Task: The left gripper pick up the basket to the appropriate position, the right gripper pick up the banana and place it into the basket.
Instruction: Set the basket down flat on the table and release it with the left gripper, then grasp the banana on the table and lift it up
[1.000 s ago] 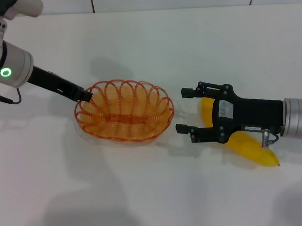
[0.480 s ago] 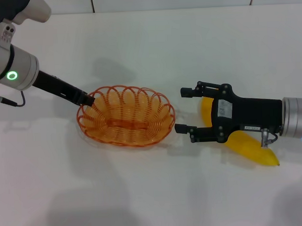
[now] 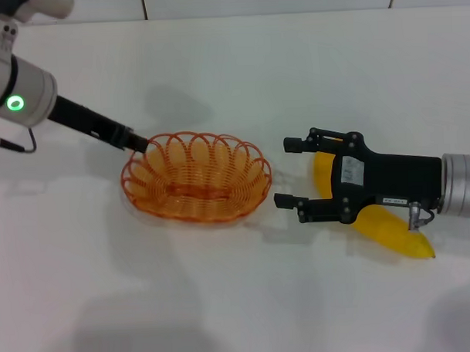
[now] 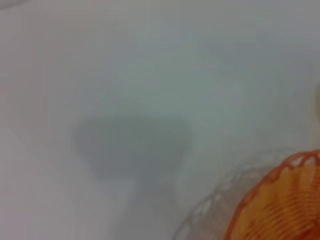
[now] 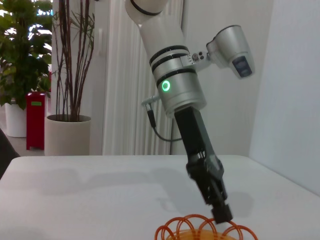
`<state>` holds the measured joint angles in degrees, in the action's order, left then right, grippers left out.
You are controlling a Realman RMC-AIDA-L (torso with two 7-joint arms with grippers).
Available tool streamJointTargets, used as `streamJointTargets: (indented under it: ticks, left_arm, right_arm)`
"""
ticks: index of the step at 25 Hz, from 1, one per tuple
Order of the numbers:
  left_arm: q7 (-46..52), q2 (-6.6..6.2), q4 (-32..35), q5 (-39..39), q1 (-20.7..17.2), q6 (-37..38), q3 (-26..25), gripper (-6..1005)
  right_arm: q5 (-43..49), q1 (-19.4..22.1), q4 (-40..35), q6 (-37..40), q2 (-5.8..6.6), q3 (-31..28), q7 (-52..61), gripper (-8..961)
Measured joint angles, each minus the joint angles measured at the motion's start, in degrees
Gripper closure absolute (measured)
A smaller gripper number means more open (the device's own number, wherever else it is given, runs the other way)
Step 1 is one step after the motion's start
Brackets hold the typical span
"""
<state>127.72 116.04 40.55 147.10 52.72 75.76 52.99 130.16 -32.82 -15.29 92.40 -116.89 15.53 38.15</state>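
Observation:
The orange wire basket (image 3: 196, 177) is left of centre on the white table. My left gripper (image 3: 136, 142) is shut on its far-left rim, with the black arm slanting up to the left. The right wrist view shows the same grip (image 5: 220, 214) on the basket (image 5: 200, 232). The left wrist view shows only a piece of the basket's rim (image 4: 280, 200). My right gripper (image 3: 285, 172) is open and empty. It hovers just right of the basket with its fingers pointing toward it. The yellow banana (image 3: 387, 231) lies on the table under the right gripper's body, partly hidden by it.
The white table (image 3: 231, 76) stretches around both arms. A wall edge runs along the far side. The right wrist view shows potted plants (image 5: 25, 65) and a white curtain beyond the table.
The left gripper has moved the basket from tilted to nearly level and a little to the right. The right gripper and the banana have stayed almost still.

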Motion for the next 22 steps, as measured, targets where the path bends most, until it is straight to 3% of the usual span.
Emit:
streamJointTargets:
  ticks: [3, 8, 11, 15, 18, 21, 22]
  left_arm:
    - [0.7, 0.12, 3.6, 0.0, -0.5, 2.2, 0.0, 928]
    - [0.0, 0.25, 15.2, -2.1, -3.5, 9.6, 0.0, 772]
    - [-5.7, 0.35, 25.7, -10.1, -11.0, 14.4, 1.8, 648]
    - [-19.1, 0.38, 34.5, -23.3, -26.0, 12.5, 7.0, 475]
    - [-33.7, 0.48, 33.8, -31.7, -34.2, 8.8, 10.7, 378]
    - [-49.8, 0.6, 29.3, -41.4, -40.8, 5.1, 14.0, 280]
    - [-56.5, 0.59, 25.1, -46.1, -43.0, 4.0, 15.1, 247]
  right_arm:
    - [0.0, 0.4, -0.1, 0.1, 0.0, 0.0, 0.0, 127]
    - [-0.2, 1.4, -0.5, 0.6, 0.12, -1.8, 0.0, 127]
    - [-0.2, 1.7, -0.5, 0.6, 0.17, -3.0, 0.0, 127]
    - [-0.3, 2.3, -0.5, 0.7, 0.17, -4.1, 0.0, 128]
    - [-0.3, 3.6, -0.6, 0.7, 0.18, -5.8, 0.0, 128]
    - [-0.4, 4.9, -1.7, 1.3, 0.17, -6.1, 0.0, 128]
    - [-0.6, 5.5, -2.4, 2.0, 0.18, -6.2, 0.0, 128]
